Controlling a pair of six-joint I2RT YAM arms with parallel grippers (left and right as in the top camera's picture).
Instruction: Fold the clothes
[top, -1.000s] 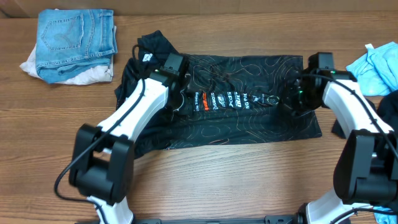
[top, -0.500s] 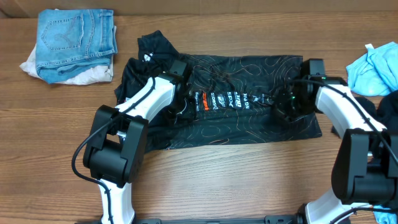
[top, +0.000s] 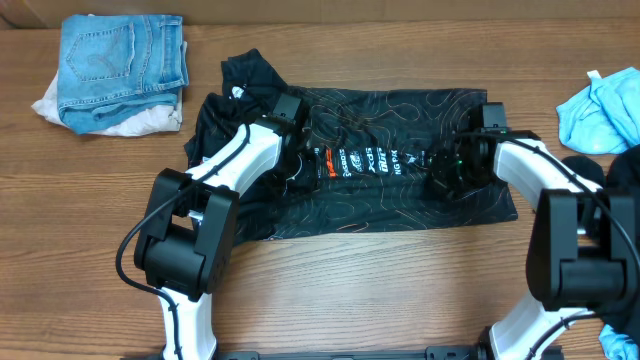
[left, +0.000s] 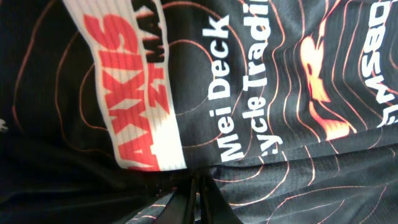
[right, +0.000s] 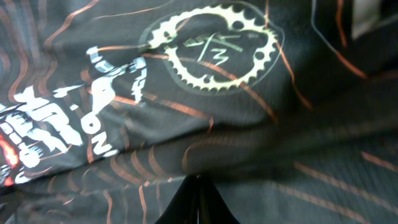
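Left arm (top: 235, 165) extended forward and angled to the robot's right, wrist bent down; left gripper (top: 303, 160) pointing down, jaws closed, fingertips (left: 183, 205) meeting in a narrow point. Right arm (top: 540, 165) extended forward and bent inward to the left; right gripper (top: 441, 172) low, jaws likewise closed tip to tip. Both forearms converge toward the middle.

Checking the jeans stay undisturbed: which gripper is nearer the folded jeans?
Left. The left gripper is on the jersey, at its end toward the jeans, not touching them; the right gripper is at its opposite end.
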